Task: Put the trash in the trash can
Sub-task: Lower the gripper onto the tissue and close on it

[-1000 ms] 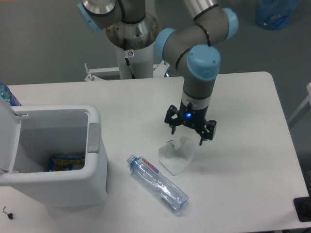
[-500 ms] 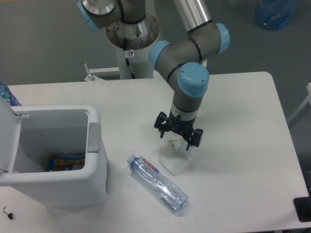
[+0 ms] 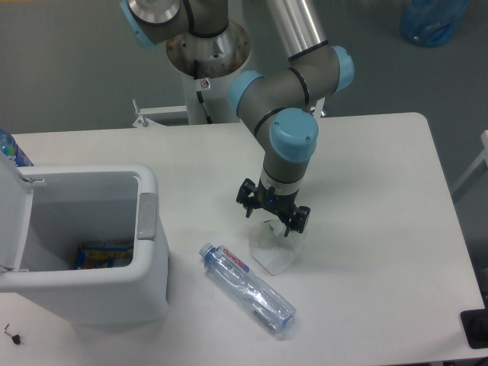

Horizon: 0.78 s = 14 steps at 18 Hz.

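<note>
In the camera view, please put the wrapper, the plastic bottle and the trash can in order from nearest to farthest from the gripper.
1. Wrapper: directly below the open gripper.
2. Plastic bottle: lying lower left of the wrapper, toward the table's front.
3. Trash can: far left, lid open.

A white tabletop (image 3: 381,168) with rounded corners is seen over a grey floor (image 3: 61,69). A blue bag (image 3: 433,19) lies on the floor at top right. A blue-capped bottle (image 3: 9,149) is cut off at the left edge.

Gripper (image 3: 271,217) lower, left, over wrapper (image 3: 274,250)
</note>
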### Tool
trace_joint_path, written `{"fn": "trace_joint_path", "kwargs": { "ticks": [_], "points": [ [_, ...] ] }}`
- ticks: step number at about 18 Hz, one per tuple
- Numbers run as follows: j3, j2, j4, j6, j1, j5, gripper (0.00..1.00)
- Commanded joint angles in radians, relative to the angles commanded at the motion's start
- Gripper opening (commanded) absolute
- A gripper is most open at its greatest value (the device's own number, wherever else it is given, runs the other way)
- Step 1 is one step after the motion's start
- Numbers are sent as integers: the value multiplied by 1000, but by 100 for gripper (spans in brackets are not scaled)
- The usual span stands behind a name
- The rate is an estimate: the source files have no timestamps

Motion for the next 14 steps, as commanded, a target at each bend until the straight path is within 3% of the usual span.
{"fn": "trace_joint_path", "kwargs": {
  "ticks": [3, 8, 14],
  "points": [
    [3, 0, 0, -8, 0, 6, 31],
    [11, -5, 2, -17, 0, 5, 4],
    [32, 0, 2, -9, 0, 5, 0]
  ]
}}
